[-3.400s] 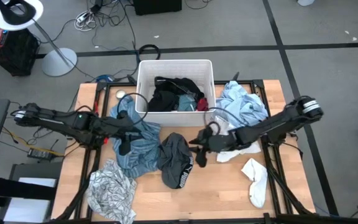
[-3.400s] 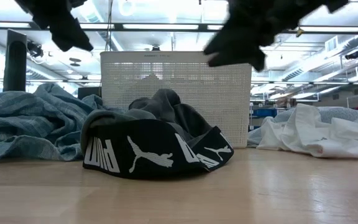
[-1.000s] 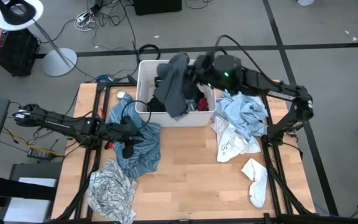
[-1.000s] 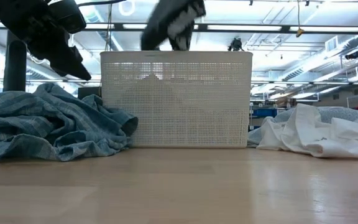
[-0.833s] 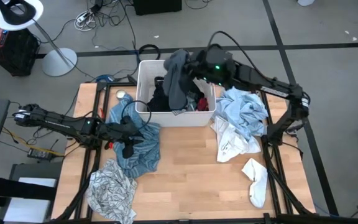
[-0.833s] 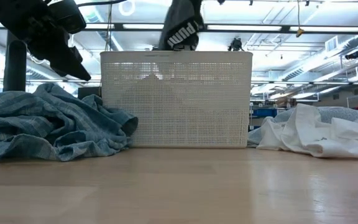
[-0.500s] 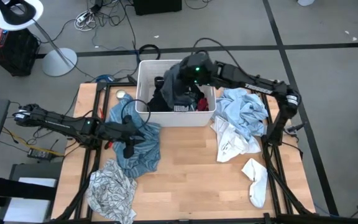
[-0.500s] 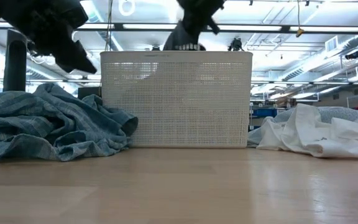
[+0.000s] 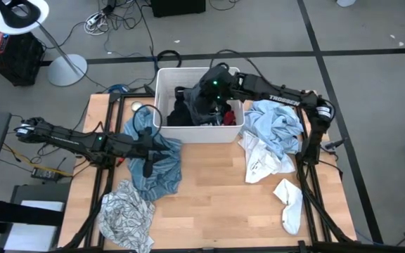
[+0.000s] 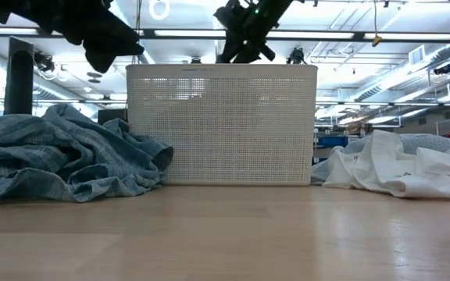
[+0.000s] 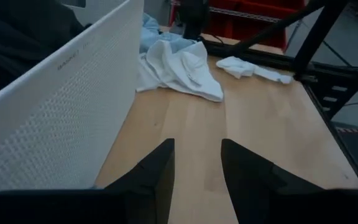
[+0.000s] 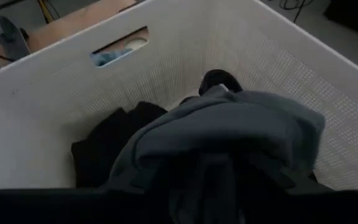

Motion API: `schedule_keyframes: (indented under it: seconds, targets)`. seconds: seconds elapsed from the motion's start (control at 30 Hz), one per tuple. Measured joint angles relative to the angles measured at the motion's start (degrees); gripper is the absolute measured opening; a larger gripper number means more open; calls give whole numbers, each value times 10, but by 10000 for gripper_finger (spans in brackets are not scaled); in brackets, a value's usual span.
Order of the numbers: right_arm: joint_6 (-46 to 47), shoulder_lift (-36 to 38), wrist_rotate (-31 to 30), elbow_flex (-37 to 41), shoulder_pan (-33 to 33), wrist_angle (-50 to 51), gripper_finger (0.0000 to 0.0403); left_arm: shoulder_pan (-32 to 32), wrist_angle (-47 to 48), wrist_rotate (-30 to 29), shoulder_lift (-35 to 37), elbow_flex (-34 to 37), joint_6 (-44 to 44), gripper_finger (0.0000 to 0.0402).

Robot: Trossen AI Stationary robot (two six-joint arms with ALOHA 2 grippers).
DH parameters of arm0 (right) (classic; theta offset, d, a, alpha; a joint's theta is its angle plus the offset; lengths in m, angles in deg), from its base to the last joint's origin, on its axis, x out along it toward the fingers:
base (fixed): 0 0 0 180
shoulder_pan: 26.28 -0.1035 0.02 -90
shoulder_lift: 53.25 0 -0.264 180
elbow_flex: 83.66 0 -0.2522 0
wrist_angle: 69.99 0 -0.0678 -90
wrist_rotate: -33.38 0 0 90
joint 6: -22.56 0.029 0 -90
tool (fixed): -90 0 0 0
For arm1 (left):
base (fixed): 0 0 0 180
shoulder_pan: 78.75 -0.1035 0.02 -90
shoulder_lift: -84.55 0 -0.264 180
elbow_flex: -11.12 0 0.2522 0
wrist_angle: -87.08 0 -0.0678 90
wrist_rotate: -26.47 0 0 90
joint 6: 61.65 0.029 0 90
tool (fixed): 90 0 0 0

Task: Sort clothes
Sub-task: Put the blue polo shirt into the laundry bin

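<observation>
Right now my right gripper [image 9: 209,95] is over the white tub [image 9: 162,105], up above the rim and the dark clothes. It has the grey shorts [image 12: 229,134] bunched in front of it, hanging into the tub on top of the black clothes [image 12: 114,146] there. I cannot tell if my right fingers are pinched on the shorts or have let go, because the cloth hides them.

My left gripper [image 9: 148,163] waits above the teal shirt [image 9: 162,172], just in front of the tub. Its two fingers [image 11: 154,177] are apart with nothing between them.

I think the step in hand is dropping the shorts into the tub. Next, I should make sure the fingers are apart, then lift the right arm straight up so no cloth comes along.

More clothes lie on the table [image 9: 209,197]: the light-blue shirt [image 9: 276,123] beside the tub, a white shirt [image 9: 262,163] in front of it, a white sock [image 9: 289,204] near the front, and the patterned top [image 9: 125,218] at the front left corner
</observation>
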Motion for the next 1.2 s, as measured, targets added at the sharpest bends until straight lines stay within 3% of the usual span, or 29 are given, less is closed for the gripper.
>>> schedule_keyframes:
  seconds: [0.2, 0.3, 0.4, 0.57, 0.67, 0.9, 1.2]
  targets:
    - [-5, 36, 2, 0, -4, 3, 190, 0, -1, -15, 0, 0, 47, 137]
    - [-5, 57, 2, 0, -9, 17, 199, 0, -1, -52, 0, 0, 76, 137]
    - [-6, 80, 2, 0, -19, 46, 205, 0, 3, -83, 0, 0, 54, 137]
    - [-7, 114, 1, 0, -53, 96, 205, 0, 39, -86, 0, -1, 36, 134]
    - [-6, 128, -2, 0, -82, 115, 204, 0, 101, -88, 1, -20, 15, 123]
    - [12, 158, -99, 0, -184, 193, 205, 24, 211, -88, 2, -91, 6, 77]
    - [90, 153, -200, 4, -321, 256, 202, 30, 192, -86, 1, -110, 28, 59]
